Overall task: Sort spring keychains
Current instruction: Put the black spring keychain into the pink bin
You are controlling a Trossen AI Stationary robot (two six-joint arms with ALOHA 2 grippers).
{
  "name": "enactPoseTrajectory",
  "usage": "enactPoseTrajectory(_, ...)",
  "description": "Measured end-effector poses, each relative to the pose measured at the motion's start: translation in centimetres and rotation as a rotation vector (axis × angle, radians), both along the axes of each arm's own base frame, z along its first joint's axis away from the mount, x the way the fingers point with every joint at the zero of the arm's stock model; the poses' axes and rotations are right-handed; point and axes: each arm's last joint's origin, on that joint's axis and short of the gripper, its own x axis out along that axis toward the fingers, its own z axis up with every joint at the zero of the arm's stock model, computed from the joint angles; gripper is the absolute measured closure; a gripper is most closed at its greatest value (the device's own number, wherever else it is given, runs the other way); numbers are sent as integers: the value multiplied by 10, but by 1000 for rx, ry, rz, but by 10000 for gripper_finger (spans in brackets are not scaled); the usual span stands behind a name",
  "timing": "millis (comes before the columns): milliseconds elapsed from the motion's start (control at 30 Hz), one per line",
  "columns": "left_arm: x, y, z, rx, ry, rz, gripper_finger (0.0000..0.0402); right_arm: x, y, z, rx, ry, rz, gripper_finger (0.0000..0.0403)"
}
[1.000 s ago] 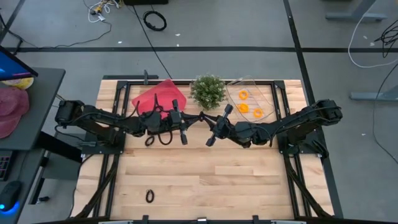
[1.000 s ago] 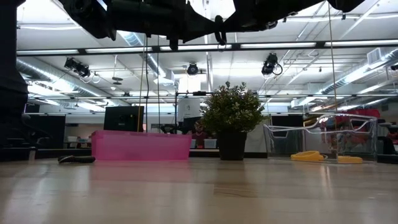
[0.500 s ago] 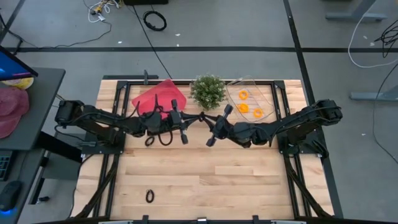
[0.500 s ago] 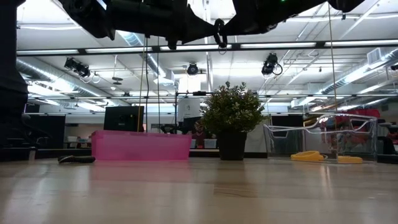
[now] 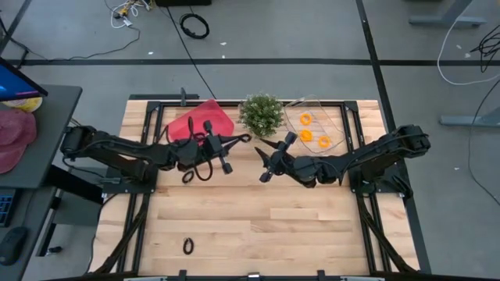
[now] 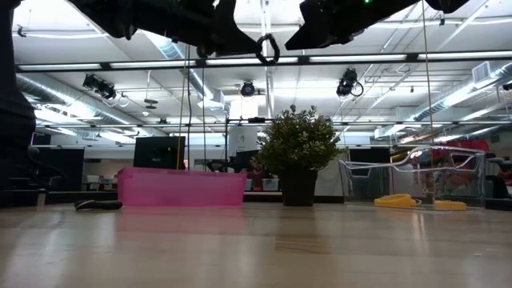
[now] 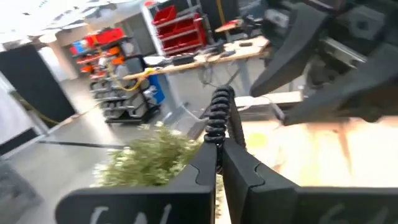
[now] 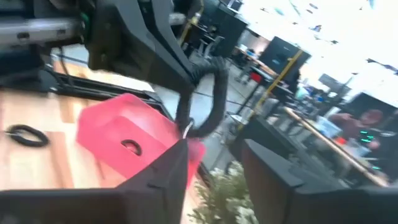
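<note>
A black spring keychain (image 6: 268, 50) hangs high above the table's middle, beyond the fingertips of my left gripper (image 5: 247, 138), which is shut on it. In the right wrist view the keychain (image 8: 205, 93) shows as a loop. My right gripper (image 5: 262, 150) faces it from the table's right, open, its fingers (image 8: 168, 174) apart and clear of the loop. More black keychains lie on the table (image 5: 188, 246) (image 8: 28, 134), and one lies in the pink bin (image 8: 130, 146). Orange keychains (image 5: 306, 134) lie in the clear bin (image 5: 332, 117). My left gripper pinches one side of the keychain's coil (image 7: 217, 146) between its two fingertips. The fingers (image 7: 245, 171) lie level and come from the table's left. The rest of the loop (image 7: 219, 109) sticks out past the tips, lifted clear, high above the table.
A potted plant (image 5: 261, 114) stands at the far middle, between the pink bin (image 5: 201, 121) on its left and the clear bin on its right. The arms' black frame rails run along both table sides. Bare wood (image 5: 258, 226) fills the near half.
My right gripper has opened and let go of the black keychain. My left gripper keeps it and has rolled with it. The keychain has swung a little toward the table's left and now shows as a ring, clear of the right fingers.
</note>
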Motion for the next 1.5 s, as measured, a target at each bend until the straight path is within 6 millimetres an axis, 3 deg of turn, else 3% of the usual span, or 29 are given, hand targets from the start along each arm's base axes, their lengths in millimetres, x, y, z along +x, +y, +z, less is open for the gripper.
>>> enactPoseTrajectory(200, -11, 4, 3, 14, 58, 112, 392, -3, 8, 4, -43, -1, -34, 195)
enactPoseTrajectory(400, -25, 15, 1, 15, 160, 227, 392, -3, 11, 5, -47, -6, -28, 169)
enactPoseTrajectory(1133, -66, 69, -21, -143, 401, 593, 390, -3, 9, 4, -43, -8, -27, 188)
enactPoseTrajectory(1367, -70, 75, -25, -175, 433, 606, 394, -3, 8, 4, -33, -12, -31, 188)
enactPoseTrajectory(1500, -70, 75, -25, -185, 434, 593, 360, -3, 8, 3, -28, -11, -31, 188)
